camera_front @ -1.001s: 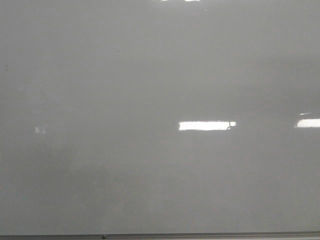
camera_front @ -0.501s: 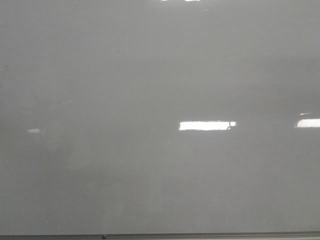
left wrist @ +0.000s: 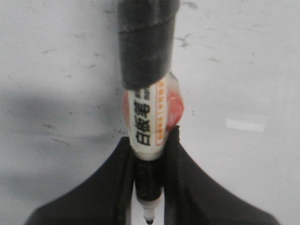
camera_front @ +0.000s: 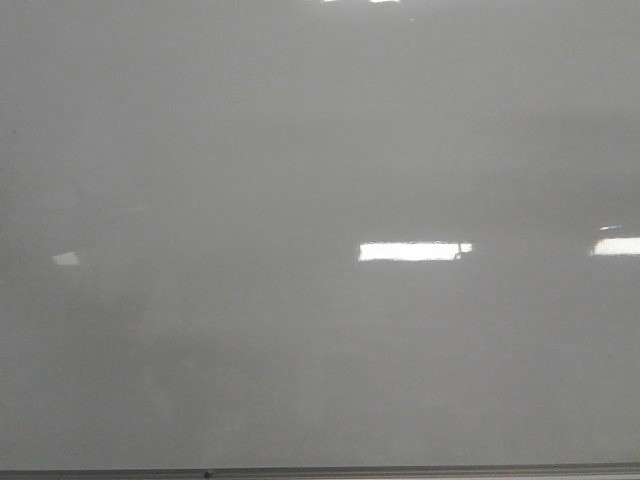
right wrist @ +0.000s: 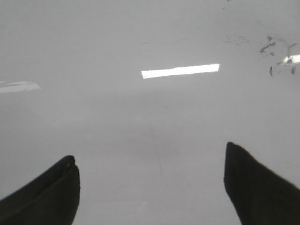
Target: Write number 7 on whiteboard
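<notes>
The whiteboard (camera_front: pixel 300 150) fills the front view, glossy grey-white and bare; no number 7 shows in any view, and neither gripper appears there. In the left wrist view my left gripper (left wrist: pixel 151 138) is shut on a marker (left wrist: pixel 146 122). The marker has a white barrel with black characters, an orange stripe and black tape round its upper part. Its uncapped black tip (left wrist: pixel 149 220) points at the whiteboard (left wrist: pixel 243 70); I cannot tell whether it touches. My right gripper (right wrist: pixel 150 152) hangs open over the whiteboard (right wrist: pixel 140 37), with nothing between its fingers.
The board's thin grey frame edge (camera_front: pixel 400 470) runs along the bottom of the front view. Bright rectangular glare patches (camera_front: pixel 412 251) lie on the board. Dark smudges (right wrist: pixel 276 47) mark the board in the right wrist view, and small specks (left wrist: pixel 183 40) show near the marker.
A small bright glint on the left of the board has slid slightly leftward. Nothing else differs.
</notes>
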{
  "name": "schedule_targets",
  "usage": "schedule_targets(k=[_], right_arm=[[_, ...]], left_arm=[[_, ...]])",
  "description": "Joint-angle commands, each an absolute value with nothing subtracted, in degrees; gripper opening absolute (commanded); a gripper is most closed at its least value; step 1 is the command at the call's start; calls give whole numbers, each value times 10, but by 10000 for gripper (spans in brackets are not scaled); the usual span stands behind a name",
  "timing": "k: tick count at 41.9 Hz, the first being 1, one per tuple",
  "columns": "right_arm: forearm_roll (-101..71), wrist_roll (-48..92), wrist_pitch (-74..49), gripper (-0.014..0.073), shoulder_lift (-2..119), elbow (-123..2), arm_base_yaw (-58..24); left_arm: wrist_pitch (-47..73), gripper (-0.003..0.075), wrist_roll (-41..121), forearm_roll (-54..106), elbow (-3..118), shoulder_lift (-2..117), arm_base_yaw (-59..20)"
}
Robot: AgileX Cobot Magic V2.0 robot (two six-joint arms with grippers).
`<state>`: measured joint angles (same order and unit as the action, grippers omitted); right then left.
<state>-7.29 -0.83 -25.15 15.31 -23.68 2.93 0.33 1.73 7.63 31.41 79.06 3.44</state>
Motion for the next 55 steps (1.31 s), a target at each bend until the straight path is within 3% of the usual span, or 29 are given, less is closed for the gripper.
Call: schedule_targets(k=[1,6,11,20,36,47,55], right_arm=[[-76,-7,-208,643,163,-256,28],[-76,-7,-232,643,171,-260,28],[-76,-6,-244,643,193,-267,22],[-84,51,-295,643,244,-304,-41],[-220,297,-394,643,376,-395,-256],[-270,367,-400,643,526,-513,-431],[-270,390,-397,643,587,-575,-487]], left_arm=[[110,-20,12,95,366,739,26],[296,-20,51,93,439,721,-5],[387,-20,140,96,495,713,-61],[344,-20,405,139,505,645,-247],[319,-20,429,92,505,595,-483],[319,-20,466,92,505,595,-540],[319,-20,466,92,505,595,-540]])
